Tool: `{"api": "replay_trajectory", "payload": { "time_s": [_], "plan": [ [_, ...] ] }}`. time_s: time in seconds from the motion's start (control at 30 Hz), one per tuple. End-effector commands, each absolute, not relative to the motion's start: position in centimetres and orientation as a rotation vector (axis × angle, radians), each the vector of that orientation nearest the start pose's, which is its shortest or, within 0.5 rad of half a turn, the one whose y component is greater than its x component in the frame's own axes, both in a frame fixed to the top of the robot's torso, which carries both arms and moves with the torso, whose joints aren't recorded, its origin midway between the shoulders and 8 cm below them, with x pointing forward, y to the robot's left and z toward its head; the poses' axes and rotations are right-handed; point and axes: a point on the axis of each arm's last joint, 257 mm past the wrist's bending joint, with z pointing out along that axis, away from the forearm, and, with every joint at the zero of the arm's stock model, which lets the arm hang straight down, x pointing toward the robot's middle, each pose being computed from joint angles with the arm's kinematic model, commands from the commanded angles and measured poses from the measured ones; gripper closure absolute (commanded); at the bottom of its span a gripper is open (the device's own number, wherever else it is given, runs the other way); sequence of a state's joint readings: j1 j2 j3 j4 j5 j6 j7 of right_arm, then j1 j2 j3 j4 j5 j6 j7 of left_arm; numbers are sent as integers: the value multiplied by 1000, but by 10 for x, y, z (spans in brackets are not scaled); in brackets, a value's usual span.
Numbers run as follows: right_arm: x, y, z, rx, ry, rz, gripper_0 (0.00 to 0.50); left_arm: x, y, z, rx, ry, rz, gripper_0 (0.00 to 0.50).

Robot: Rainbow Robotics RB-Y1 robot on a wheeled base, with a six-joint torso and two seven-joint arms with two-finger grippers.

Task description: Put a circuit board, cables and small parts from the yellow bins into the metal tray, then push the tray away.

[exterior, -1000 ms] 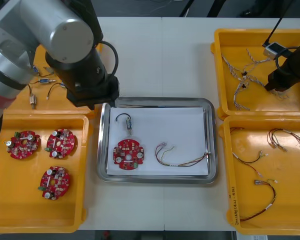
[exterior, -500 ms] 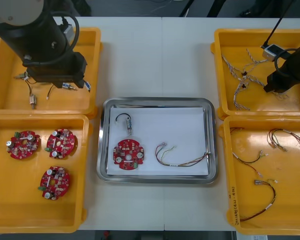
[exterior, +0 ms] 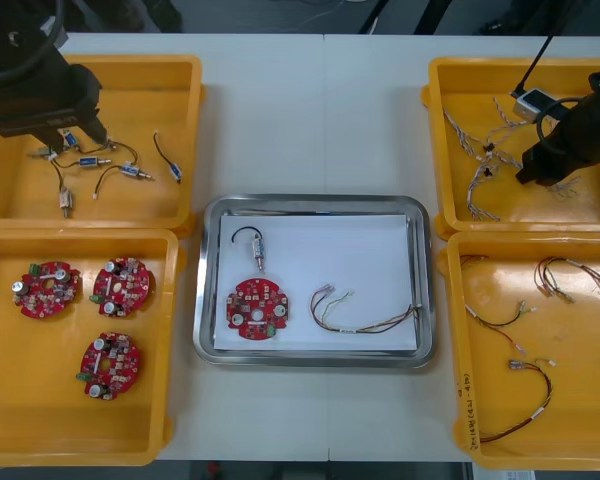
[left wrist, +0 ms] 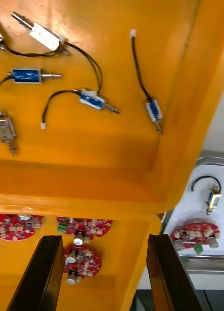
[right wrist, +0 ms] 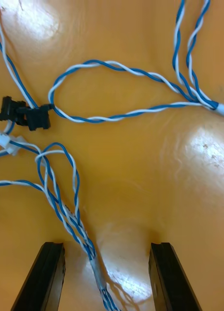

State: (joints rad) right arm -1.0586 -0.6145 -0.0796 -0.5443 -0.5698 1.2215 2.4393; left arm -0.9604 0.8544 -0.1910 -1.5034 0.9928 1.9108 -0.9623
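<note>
Pulled back from tray (exterior: 310,203), left gripper (left wrist: 103,240) now hangs over far-left bin (exterior: 190,130), fingers spread, empty. Right gripper (right wrist: 106,245) low in far-right bin (exterior: 435,100), fingers spread astride twisted cable (right wrist: 68,214), not pinching.

Tray holds board (exterior: 256,308), small part (exterior: 257,245), red-yellow cable (exterior: 365,322).

Step, as judged: fetching twisted cable. Next calls for slight descent, closing on cable, lifting clear of tangle.

Front camera steeply down on table (exterior: 320,120); right wrist close over bin (right wrist: 150,165); left wrist farther, shares tray (exterior: 320,203)
</note>
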Motion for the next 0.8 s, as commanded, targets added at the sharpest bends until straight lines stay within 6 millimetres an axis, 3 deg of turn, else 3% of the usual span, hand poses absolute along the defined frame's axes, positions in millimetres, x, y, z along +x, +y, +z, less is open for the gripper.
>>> {"api": "replay_trajectory", "payload": {
  "time_s": [0.03,0.27,0.8],
  "plan": [
    [631,-376,-197,-829,2466,-167,0,512,332,-37,-136,2720,-33,0],
    [629,-382,-199,-835,2472,-181,0,515,363,-42,-209,2737,-15,0],
    [625,-394,-211,-842,2478,-214,0,508,384,-76,-242,2847,-37,0]
  ]
}}
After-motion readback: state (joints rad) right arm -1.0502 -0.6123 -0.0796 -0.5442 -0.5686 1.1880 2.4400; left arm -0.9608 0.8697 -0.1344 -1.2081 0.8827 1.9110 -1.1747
